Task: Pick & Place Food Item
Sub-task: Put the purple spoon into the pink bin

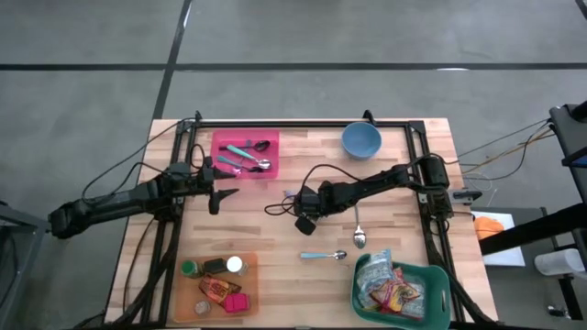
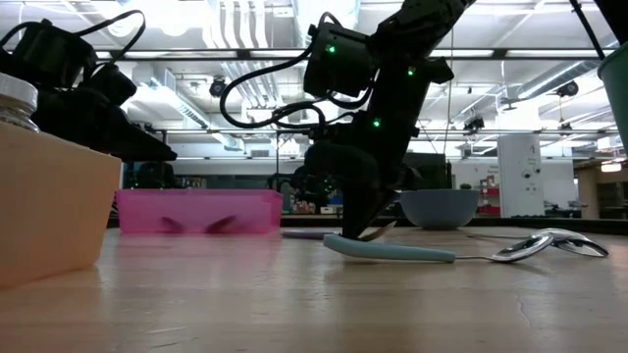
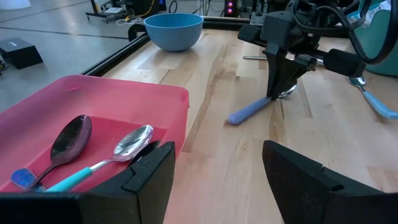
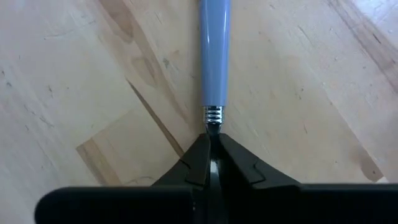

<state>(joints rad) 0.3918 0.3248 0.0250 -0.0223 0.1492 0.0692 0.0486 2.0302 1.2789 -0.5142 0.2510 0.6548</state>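
Observation:
My right gripper [image 4: 213, 146] stands at the table's middle [image 1: 300, 203], pointing steeply down, shut on a blue-handled utensil [image 4: 214, 56] that lies on the wood [image 3: 249, 112]. My left gripper [image 3: 217, 162] waits open at the left [image 1: 220, 197], beside the pink tray [image 1: 220, 147] holding several spoons. Food packets [image 1: 394, 295] lie in the green basket [image 1: 438, 280] at the near right. The utensil's head is hidden behind my right fingers. My right gripper pinches the utensil's thin metal neck [image 4: 213, 117], right where the blue handle ends, between its two fingertips [image 4: 198, 158]. The fingers come from above, slanting steeply down. The handle runs away from them toward the table's left, its free end [image 3: 233, 118] on the wood.
Two more spoons lie near the right arm, one teal-handled [image 1: 323, 256] and one metal [image 1: 359, 234]. A blue bowl [image 1: 361, 140] stands at the far edge. An orange tray [image 1: 248, 298] with bottles and small items sits at the near left.

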